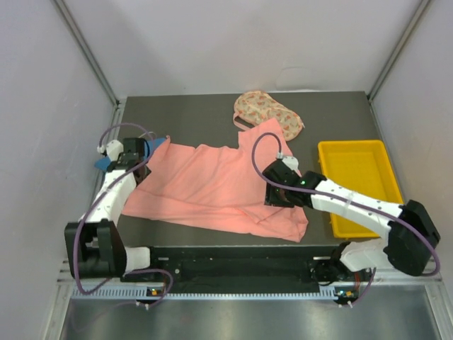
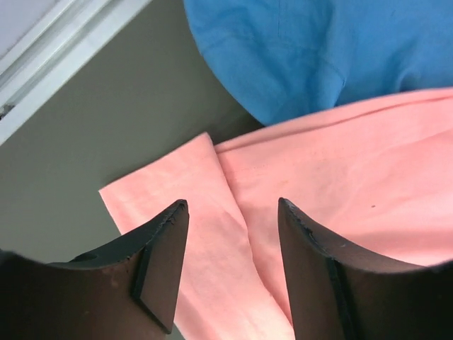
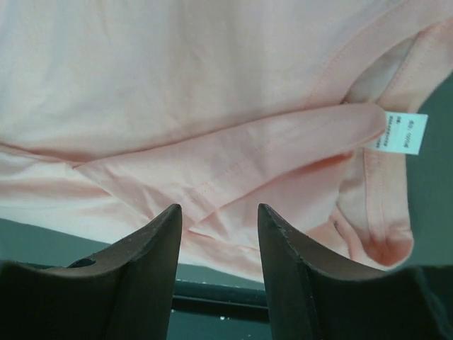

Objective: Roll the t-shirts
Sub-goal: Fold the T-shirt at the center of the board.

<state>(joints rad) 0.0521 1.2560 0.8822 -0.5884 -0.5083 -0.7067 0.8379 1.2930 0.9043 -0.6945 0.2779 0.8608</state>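
Three t-shirts lie on the dark table (image 1: 185, 113), and both grippers hang over the salmon-pink t-shirt (image 1: 212, 185), which is spread out flat and crumpled between them. Left gripper (image 1: 134, 157) sits at the shirt's far left corner with its fingers spread wide and nothing pinched between them; in its wrist view the left gripper (image 2: 232, 205) looks at a slant down on the pink cloth (image 2: 340, 177), one narrow pink flap (image 2: 191, 205) running under and between its fingertips toward bare table on its left side. Just beyond its tips the blue t-shirt (image 2: 297, 49) lies partly under the edge of the pink one, and from above only small patches of blue (image 1: 153, 145) show beside the gripper. Right gripper (image 1: 277, 193) is over the shirt's right end, close to the near edge, with its fingers parted to a moderate gap and not closed on anything. In its wrist view the right gripper (image 3: 218, 207) hovers over a folded hem of the pink shirt (image 3: 177, 85), with the neck opening and its small white label (image 3: 405, 132) off to its right. Beyond the right gripper, well apart from it, the floral-print t-shirt (image 1: 269, 113) sits bunched up, and a yellow tray (image 1: 354, 170) stands on its right.
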